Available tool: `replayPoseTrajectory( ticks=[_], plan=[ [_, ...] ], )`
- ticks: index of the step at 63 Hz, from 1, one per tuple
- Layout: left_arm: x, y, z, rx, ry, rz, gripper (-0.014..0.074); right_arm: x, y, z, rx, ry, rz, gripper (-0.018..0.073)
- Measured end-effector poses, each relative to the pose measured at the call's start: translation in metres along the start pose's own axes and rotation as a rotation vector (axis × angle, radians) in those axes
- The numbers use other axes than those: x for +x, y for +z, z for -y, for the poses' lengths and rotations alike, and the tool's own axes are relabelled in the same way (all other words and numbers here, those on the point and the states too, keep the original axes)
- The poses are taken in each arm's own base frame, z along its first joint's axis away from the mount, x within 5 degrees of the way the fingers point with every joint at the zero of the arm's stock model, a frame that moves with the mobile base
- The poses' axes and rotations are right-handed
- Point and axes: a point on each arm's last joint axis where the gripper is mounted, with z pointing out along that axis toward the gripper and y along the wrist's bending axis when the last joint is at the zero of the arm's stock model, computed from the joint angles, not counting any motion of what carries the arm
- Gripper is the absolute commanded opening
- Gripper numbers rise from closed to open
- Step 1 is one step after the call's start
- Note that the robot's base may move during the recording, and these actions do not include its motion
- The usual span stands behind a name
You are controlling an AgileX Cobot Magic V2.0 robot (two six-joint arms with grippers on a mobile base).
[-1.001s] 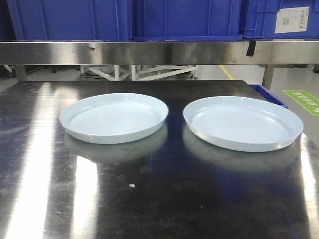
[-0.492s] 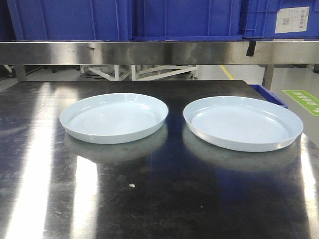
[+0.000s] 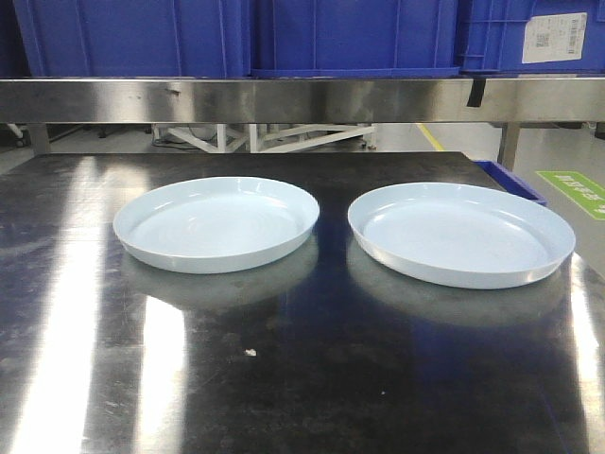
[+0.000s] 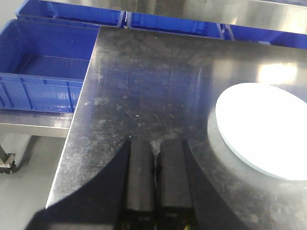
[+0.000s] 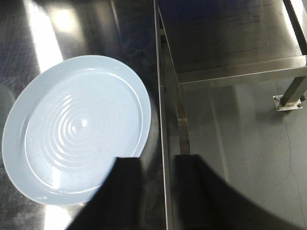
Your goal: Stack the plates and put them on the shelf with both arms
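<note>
Plates [image 3: 216, 224]: pale blue-white, glossy, smooth glaze or plastic, can't tell which; faint concentric ripples in the well. Worktop [image 3: 302, 378]: dark sheet metal, highly reflective, fine scratches and scuffs up close. Shelf [image 3: 284, 99]: brushed stainless, satin sheen. Crates [image 3: 350, 33]: blue moulded plastic, semi-gloss; white paper label [image 3: 560, 36] on one. Left end effector [image 4: 156, 177] and right end effector [image 5: 158, 191]: matt black. Floor [image 5: 240, 143]: smooth grey, hairline crack.

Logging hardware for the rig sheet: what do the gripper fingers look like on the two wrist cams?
Left gripper: two black, blocky rectangular fingers with squared tips and a matte finish. Right gripper: two broader black fingers, mostly in silhouette, so surface detail is unreadable. No markings or cables can be made out, and the arms themselves are out of view.
</note>
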Motion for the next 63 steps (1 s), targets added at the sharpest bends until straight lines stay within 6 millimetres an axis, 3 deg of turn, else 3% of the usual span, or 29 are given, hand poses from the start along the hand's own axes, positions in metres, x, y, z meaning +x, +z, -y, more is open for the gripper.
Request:
replayPoseTrajectory(
  ticks=[4,27,48,63],
  plan=[
    [0.000,0.000,0.000,0.000,0.000,0.000,0.0091,0.001,0.000,0.000,0.001,0.000,-0.007,0.0573],
    [0.000,0.000,0.000,0.001,-0.002,0.000,0.0091,0.000,0.009,0.001,0.010,0.002,-0.046,0.0571],
    [0.000,0.000,0.000,0.001,-0.002,0.001,0.0091,-0.036,0.071,-0.004,0.036,0.011,-0.138,0.0571],
    [0.000,0.000,0.000,0.001,-0.004,0.001,0.0091,-0.041,0.118,-0.009,0.045,0.002,-0.244,0.0571]
  ],
)
